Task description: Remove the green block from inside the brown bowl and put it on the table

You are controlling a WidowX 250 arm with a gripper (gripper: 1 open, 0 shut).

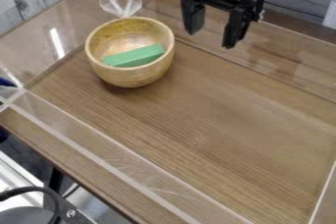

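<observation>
Toward ten o'clock on the desk [210,130] sits the brown bowl [130,53], with the green block [137,56] lying tilted inside it, against the pale inner wall. At one o'clock, well apart from the bowl, the black tool [214,29] hangs pointing down, its jaws spread wide and holding nothing.

A lab test bench: wood-grain table [223,140] fenced by clear plastic walls [79,135].
</observation>
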